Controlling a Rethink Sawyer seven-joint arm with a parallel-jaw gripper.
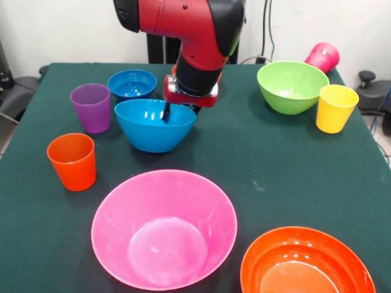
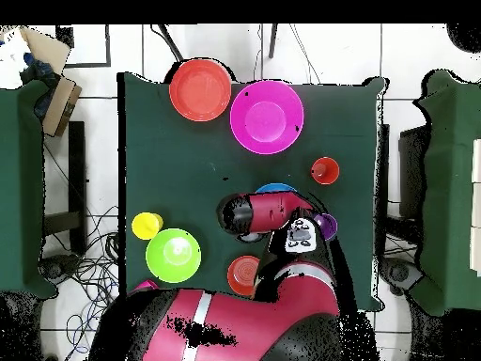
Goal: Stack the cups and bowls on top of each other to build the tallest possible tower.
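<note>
Pincer (image 1: 166,113) dipped into medium blue bowl (image 1: 155,126), finger spread impossible to tell

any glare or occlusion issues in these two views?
Front view: bright highlights inside the medium blue bowl and pink bowl; large orange bowl cut off by the bottom edge. Overhead view: the arm covers most of that blue bowl, and the gripper is hidden.

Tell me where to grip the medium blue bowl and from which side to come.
Grip the rim of the medium blue bowl, coming straight down from above. It sits upright and open, its round sides likely too wide to span, so one finger inside and one outside the thin wall suits best. The gripper already reaches in at its far rim.
</note>
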